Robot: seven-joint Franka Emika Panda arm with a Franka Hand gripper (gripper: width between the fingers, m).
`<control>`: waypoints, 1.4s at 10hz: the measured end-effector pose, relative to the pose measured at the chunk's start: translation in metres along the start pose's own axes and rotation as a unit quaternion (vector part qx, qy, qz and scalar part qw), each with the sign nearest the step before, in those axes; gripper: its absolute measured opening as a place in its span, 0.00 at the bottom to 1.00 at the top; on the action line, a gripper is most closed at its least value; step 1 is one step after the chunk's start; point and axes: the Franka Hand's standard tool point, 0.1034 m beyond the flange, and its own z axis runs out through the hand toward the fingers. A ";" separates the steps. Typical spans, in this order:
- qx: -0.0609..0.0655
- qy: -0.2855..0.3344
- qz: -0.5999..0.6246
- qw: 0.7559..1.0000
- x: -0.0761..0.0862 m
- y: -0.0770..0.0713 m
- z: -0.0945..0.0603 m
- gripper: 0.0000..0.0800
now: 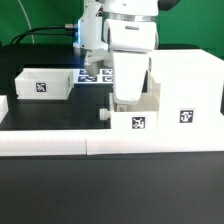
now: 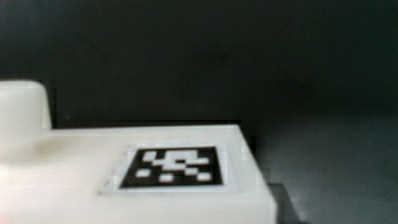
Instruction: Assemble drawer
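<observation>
The tall white box housing [image 1: 185, 88] stands at the exterior view's right with a square marker on its front. A small white tray [image 1: 135, 120] with a knob [image 1: 105, 113] sits against the housing's left side. My gripper [image 1: 126, 98] reaches down onto this tray from above; its fingertips are hidden, so I cannot tell how the jaws stand. A second tray [image 1: 45, 85] lies apart at the exterior view's left. The wrist view shows a white part with a marker [image 2: 178, 167] close under the camera, a white rounded piece [image 2: 18, 110] beside it, and no fingers.
The long low white border wall [image 1: 100, 146] runs along the front. The marker board [image 1: 95, 75] lies at the back behind the arm. A further white piece [image 1: 3, 108] shows at the far left edge. The table [image 2: 267, 60] is black.
</observation>
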 end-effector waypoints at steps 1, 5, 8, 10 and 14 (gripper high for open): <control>0.000 0.000 -0.001 1.000 0.000 0.000 0.000 0.05; -0.003 -0.002 0.002 1.000 0.007 0.000 0.000 0.05; -0.003 -0.006 0.009 1.000 0.006 0.000 0.000 0.05; -0.001 -0.006 0.010 1.000 0.004 -0.001 0.000 0.18; 0.007 -0.011 0.020 1.000 0.008 0.000 -0.009 0.60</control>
